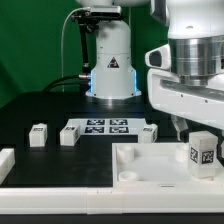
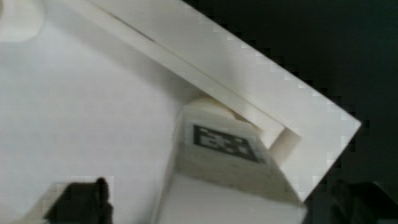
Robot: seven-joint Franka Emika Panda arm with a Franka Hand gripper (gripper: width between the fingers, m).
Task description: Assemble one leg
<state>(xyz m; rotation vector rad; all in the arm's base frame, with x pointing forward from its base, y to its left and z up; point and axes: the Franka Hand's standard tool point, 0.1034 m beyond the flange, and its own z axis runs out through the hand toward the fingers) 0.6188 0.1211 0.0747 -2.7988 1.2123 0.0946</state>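
A leg (image 1: 203, 150), a small white block with a black-and-white tag, stands in the corner of the large white panel (image 1: 150, 168) at the exterior view's right. In the wrist view the same leg (image 2: 228, 140) sits against the panel's raised rim (image 2: 214, 70). My gripper (image 1: 186, 127) hangs just above and beside this leg. Its dark fingertips (image 2: 80, 200) stand wide apart on either side of the leg, not touching it, so the gripper (image 2: 222, 208) is open and empty. Three more legs lie on the table: two at the left (image 1: 38, 135), (image 1: 69, 134) and one (image 1: 150, 133) behind the panel.
The marker board (image 1: 100, 127) lies flat between the loose legs, in front of the robot base (image 1: 112, 70). A white part (image 1: 5, 160) shows at the exterior view's left edge. The panel has a raised rim and a hole (image 1: 128, 173) at its near-left corner.
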